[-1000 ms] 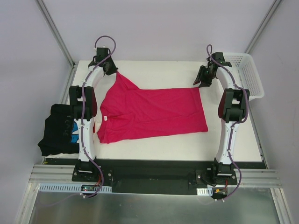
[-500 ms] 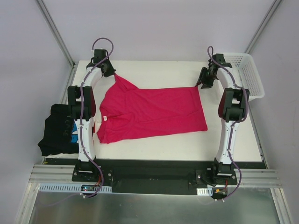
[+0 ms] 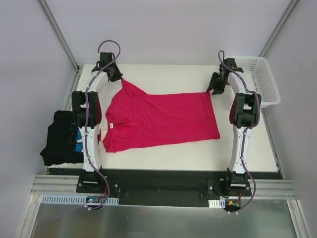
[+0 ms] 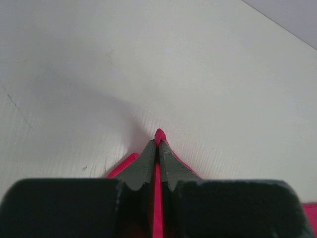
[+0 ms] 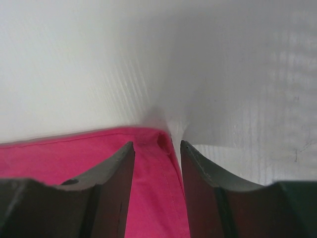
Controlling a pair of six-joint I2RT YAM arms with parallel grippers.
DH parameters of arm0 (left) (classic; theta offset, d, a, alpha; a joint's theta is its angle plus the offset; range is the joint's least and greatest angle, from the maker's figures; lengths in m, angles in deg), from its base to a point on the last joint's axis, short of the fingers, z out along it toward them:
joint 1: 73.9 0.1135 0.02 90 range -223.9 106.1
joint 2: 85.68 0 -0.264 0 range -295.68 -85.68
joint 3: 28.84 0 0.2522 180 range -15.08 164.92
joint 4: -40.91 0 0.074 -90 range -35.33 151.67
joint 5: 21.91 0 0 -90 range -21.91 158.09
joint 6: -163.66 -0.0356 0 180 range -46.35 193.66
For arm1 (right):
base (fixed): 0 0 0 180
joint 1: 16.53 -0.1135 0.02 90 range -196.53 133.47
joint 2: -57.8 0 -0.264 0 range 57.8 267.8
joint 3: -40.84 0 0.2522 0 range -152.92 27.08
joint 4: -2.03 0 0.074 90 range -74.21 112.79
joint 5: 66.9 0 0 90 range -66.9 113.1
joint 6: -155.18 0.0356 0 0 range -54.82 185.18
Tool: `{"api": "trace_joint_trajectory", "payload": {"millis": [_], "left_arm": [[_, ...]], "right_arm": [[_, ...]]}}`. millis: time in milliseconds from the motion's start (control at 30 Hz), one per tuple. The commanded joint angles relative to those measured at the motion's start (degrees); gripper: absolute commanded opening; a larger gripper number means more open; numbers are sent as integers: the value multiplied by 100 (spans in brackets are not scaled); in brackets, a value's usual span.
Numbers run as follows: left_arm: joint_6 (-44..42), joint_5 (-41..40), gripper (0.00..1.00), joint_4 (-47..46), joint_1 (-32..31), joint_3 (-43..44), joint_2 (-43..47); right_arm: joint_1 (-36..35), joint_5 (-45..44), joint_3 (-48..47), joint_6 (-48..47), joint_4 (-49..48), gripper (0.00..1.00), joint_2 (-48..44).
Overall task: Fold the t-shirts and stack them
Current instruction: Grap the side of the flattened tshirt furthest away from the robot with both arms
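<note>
A crimson-pink t-shirt (image 3: 161,119) lies spread flat on the white table (image 3: 168,74). My left gripper (image 3: 119,77) is shut on its far left corner; the left wrist view shows the pink cloth (image 4: 159,136) pinched between the fingers. My right gripper (image 3: 212,89) is open over the shirt's far right corner, and the right wrist view shows that hem corner (image 5: 158,148) lying between the spread fingers (image 5: 116,163). A folded black t-shirt with blue print (image 3: 63,138) lies at the table's left edge, under my left arm.
A white lattice basket (image 3: 260,79) stands at the back right corner, close behind my right arm. Grey walls and metal frame posts surround the table.
My left gripper kept hold of the shirt's corner. My right gripper moved in onto the shirt's far right corner.
</note>
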Motion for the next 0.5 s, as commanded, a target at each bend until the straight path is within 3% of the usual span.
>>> {"api": "trace_joint_trajectory", "payload": {"millis": [0, 167, 467], "left_arm": [[-68, -34, 0, -184, 29, 72, 414], [-77, -42, 0, -184, 46, 116, 353], [-68, 19, 0, -176, 46, 257, 151]], "right_arm": [[50, -7, -439, 155, 227, 44, 204], [32, 1, -518, 217, 166, 41, 213], [6, 1, -660, 261, 227, 16, 310]]}}
